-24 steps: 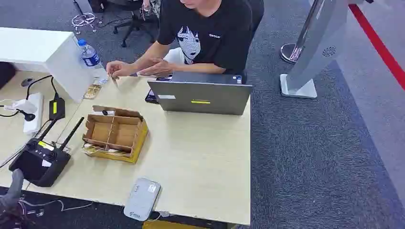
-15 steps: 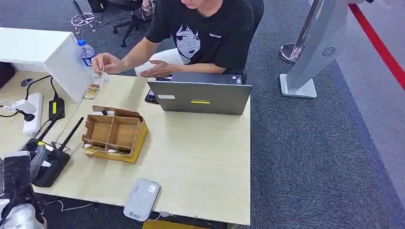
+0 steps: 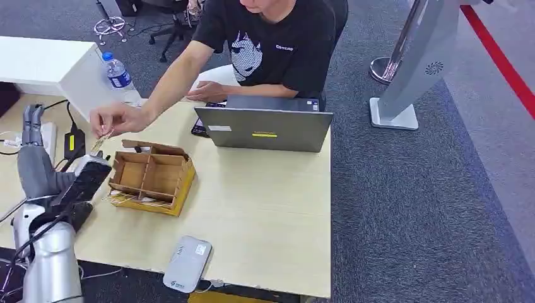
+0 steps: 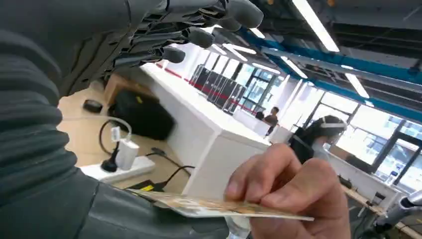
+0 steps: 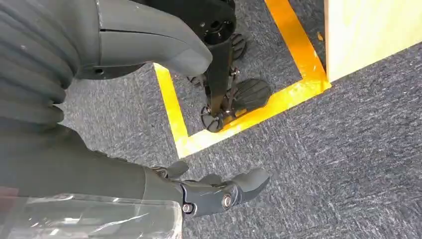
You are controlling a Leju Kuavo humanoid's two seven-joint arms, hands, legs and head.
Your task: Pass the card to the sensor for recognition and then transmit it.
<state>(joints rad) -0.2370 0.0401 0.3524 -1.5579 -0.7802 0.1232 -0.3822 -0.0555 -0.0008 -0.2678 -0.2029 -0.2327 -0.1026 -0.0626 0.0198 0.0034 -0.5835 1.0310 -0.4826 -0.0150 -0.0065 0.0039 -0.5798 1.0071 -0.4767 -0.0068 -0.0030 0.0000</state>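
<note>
In the head view, a person's hand (image 3: 117, 118) holds the card (image 3: 98, 144) just above the raised left hand (image 3: 47, 170), fingers spread and empty. The left wrist view shows the card (image 4: 219, 206) touching the thumb (image 4: 149, 219). The right wrist view shows the right hand (image 5: 164, 184) empty over carpet, fingers loosely apart.

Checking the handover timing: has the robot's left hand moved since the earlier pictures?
Yes. The left hand has risen from the table's near edge to beside the cardboard box, meeting the card held out by the person's hand.
</note>
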